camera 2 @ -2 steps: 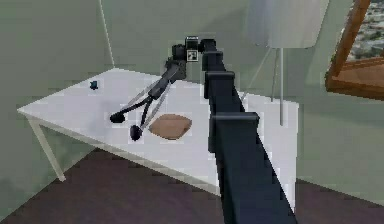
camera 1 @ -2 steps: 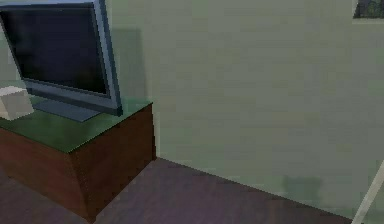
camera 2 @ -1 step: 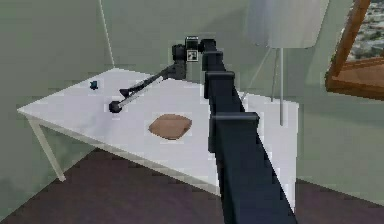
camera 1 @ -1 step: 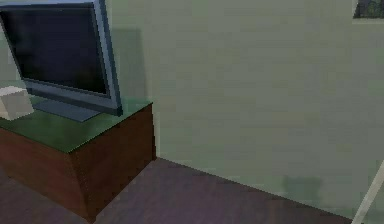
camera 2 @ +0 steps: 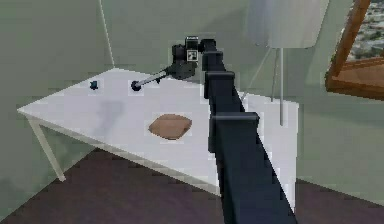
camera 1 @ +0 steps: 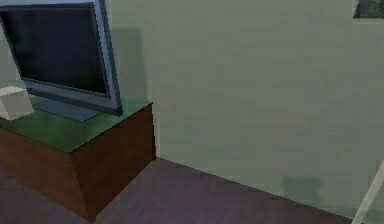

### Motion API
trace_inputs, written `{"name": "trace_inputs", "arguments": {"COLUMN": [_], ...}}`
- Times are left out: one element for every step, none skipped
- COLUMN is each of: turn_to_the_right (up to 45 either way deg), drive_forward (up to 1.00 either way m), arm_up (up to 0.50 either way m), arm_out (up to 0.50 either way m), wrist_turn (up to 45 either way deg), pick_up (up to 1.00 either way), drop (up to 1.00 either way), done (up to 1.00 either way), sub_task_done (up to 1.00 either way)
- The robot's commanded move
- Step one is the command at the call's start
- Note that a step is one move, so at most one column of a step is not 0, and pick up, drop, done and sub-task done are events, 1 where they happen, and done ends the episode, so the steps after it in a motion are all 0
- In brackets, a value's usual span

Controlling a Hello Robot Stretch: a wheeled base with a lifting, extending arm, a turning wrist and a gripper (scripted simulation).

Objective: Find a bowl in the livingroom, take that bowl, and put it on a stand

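A shallow brown dish (camera 2: 171, 127), rounded at the corners and possibly the bowl, lies flat on a white table (camera 2: 80, 112) in the arm side view. It sits toward the table's near edge, about midway along it and just left of the robot's dark arm (camera 2: 236, 135). The arm reaches across the tabletop to the far edge, where the gripper (camera 2: 143, 82) points left, its thin fingers (camera 2: 155, 77) low over the surface. A small dark spot sits at their tips, so the pictures do not show how the fingers are set or whether they hold anything. A second small dark blob (camera 2: 93, 86) rests apart near the table's far left corner. On the table near the far right corner stands a lamp (camera 2: 285, 20) with a white shade, beside a wood-framed picture or window (camera 2: 360, 55). In the forward view, a dark wooden stand (camera 1: 95, 150) with a green top carries a television (camera 1: 60, 50) and a white box (camera 1: 12, 102) against a pale green wall.
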Motion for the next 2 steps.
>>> {"name": "trace_inputs", "arguments": {"turn_to_the_right": [0.0,0.0], "drive_forward": [0.00,0.00], "arm_up": [0.00,-0.30], "arm_out": [0.00,0.00], "wrist_turn": [36.0,0.0], "pick_up": [0.00,0.00], "drop": [0.00,0.00], "done": [0.00,0.00], "sub_task_done": [0.00,0.00]}}
